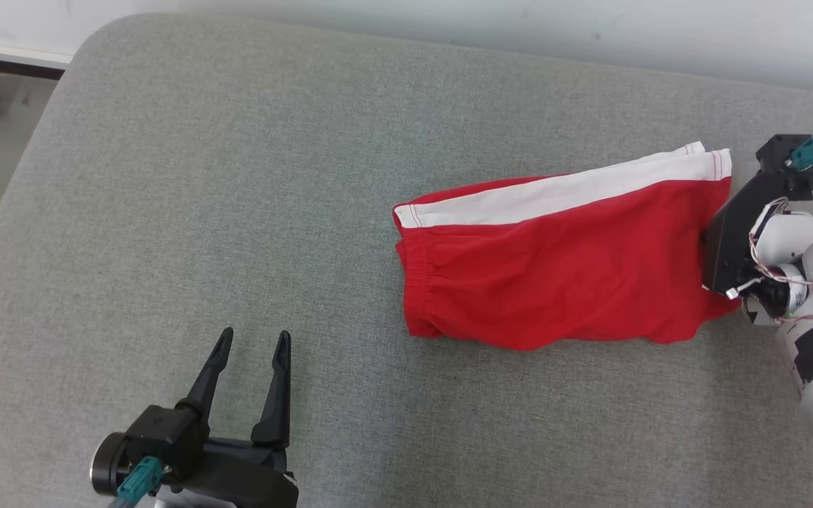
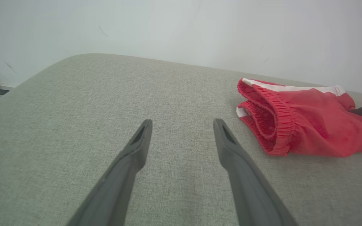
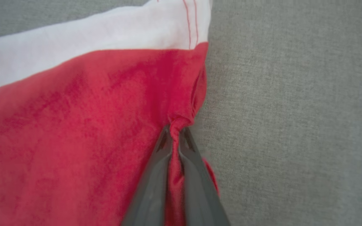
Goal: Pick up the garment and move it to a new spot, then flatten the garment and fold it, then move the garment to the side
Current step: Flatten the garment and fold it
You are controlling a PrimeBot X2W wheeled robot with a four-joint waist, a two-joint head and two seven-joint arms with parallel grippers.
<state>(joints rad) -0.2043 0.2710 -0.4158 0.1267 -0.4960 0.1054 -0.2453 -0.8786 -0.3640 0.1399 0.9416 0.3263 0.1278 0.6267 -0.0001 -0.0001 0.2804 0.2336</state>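
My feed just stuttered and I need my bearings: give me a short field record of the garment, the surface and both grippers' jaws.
garment: red shorts with a white side stripe, apparently folded over, elastic waistband at the left end
resting on: grey fabric surface, right part of it
right gripper: jaws shut, pinching red cloth at the shorts' right edge
left gripper: jaws open, holding nothing, apart from the shorts, over bare surface at lower left

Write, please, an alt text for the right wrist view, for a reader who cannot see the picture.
The right gripper is shut on a pinched fold at the edge of a red garment. The garment has a white band along its top in this view and lies on a grey fabric surface.
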